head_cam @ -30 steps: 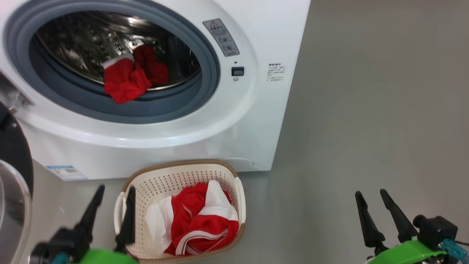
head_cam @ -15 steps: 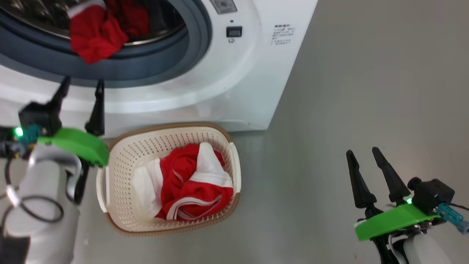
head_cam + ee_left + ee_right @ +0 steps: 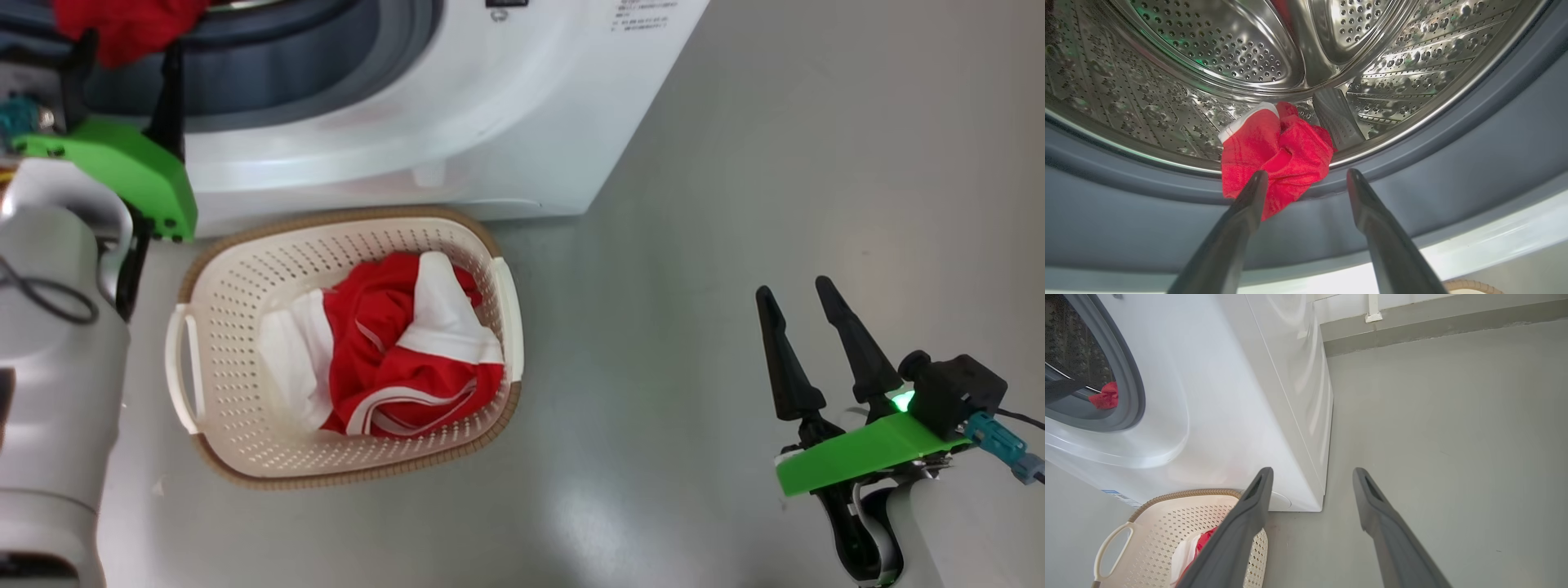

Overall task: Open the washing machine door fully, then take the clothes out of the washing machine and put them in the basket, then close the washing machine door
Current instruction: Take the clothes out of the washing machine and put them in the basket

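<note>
The white washing machine (image 3: 457,122) stands open at the top of the head view; its door is out of view. One of the red clothes (image 3: 1278,151) hangs over the drum's lip onto the grey rubber ring (image 3: 1453,163). My left gripper (image 3: 1306,174) is open right in front of it, its left fingertip overlapping the cloth's lower edge, nothing gripped. In the head view the left gripper (image 3: 126,57) points into the opening under red cloth (image 3: 122,28). The cream basket (image 3: 237,278) on the floor holds red and white clothes (image 3: 384,343). My right gripper (image 3: 793,290) is open and empty over the floor, right of the basket.
Grey floor stretches to the right of the machine (image 3: 1229,396) as far as a wall base (image 3: 1412,330). The basket (image 3: 1151,531) sits tight against the machine's front bottom. My pale left forearm (image 3: 49,367) stands to the left of the basket.
The head camera has tilted down, shifting the whole picture up. My left gripper has moved from beside the basket to the machine's opening, in front of the red cloth. The right gripper stays open.
</note>
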Tool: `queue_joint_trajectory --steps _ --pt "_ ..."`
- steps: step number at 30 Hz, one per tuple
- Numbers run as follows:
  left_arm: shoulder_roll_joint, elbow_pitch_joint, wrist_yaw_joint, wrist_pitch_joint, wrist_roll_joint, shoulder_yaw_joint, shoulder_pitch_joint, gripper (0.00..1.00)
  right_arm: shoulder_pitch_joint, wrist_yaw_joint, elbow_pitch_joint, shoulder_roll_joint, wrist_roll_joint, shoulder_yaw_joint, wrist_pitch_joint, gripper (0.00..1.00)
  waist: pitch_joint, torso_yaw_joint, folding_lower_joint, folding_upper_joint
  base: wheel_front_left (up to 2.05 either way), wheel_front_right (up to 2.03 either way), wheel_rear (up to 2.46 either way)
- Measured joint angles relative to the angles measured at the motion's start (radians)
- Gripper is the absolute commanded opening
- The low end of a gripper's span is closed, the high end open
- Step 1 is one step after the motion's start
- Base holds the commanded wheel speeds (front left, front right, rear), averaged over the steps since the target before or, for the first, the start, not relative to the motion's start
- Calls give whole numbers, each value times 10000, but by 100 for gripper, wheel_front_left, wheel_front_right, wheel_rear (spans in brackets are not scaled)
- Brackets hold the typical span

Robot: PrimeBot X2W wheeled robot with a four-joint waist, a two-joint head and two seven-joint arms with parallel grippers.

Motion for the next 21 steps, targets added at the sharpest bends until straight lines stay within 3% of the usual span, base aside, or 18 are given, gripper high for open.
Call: queue_joint_trajectory --steps 8,21 --pt "136 1214 4 2 211 -267 -1161 100 -223 0 -25 15 0 155 0 100 533 -202 0 0 0 0 0" --pt "650 1862 186 94 382 -589 -1985 100 -460 0 -58 82 0 391 0 100 1109 -708 1 0 0 0 0"
